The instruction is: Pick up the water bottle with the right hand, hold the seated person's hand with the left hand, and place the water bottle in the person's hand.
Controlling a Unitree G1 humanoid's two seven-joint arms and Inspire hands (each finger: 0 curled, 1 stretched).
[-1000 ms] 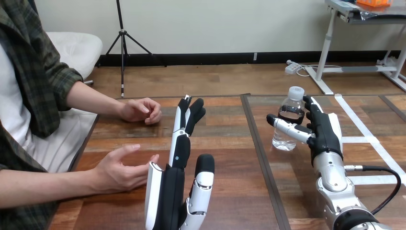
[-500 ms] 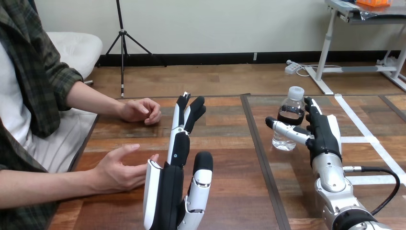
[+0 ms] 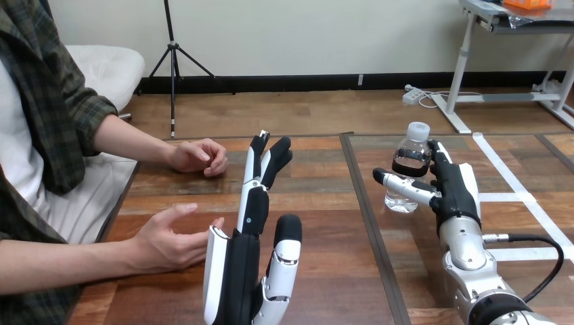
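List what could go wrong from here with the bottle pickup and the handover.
1. The robot's right hand has only its thumb across the clear plastic water bottle with a white cap, with its fingers straight beside it. A nudge could tip the tall, narrow bottle before a grip forms.
2. The robot's left hand stands open beside the person's nearer hand, not curled round it. Unsteadied, that hand may be a poor target for the bottle.

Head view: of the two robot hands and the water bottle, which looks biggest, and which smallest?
1. Left robot hand, though it is nearest the camera, which inflates it.
2. Right robot hand.
3. Water bottle, partly covered by that hand.
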